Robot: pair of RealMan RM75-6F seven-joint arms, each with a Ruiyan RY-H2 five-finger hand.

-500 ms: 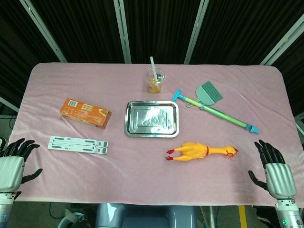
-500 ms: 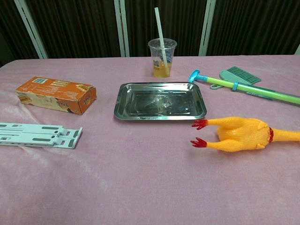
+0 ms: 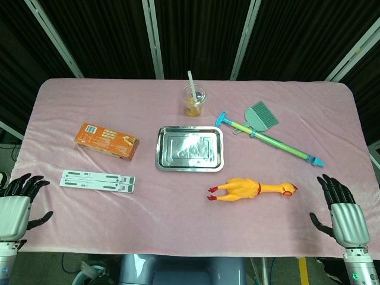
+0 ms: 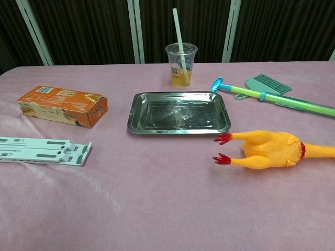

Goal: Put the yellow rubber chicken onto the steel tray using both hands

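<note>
The yellow rubber chicken (image 3: 249, 189) lies on its side on the pink cloth, red feet toward the left, head toward the right; the chest view shows its body (image 4: 267, 149) too. The steel tray (image 3: 190, 148) sits just behind it, empty, also seen in the chest view as a shiny tray (image 4: 179, 112). My left hand (image 3: 16, 205) hovers at the near left corner, fingers spread, holding nothing. My right hand (image 3: 341, 215) is at the near right edge, fingers spread and empty, a short way right of the chicken's head. Neither hand shows in the chest view.
An orange box (image 3: 107, 141) and a white folded stand (image 3: 97, 180) lie left of the tray. A plastic cup with a straw (image 3: 194, 100) stands behind it. A small green brush (image 3: 262, 114) and a long blue-green stick (image 3: 270, 139) lie at the back right.
Both hands have stayed where they were. Nothing else has moved.
</note>
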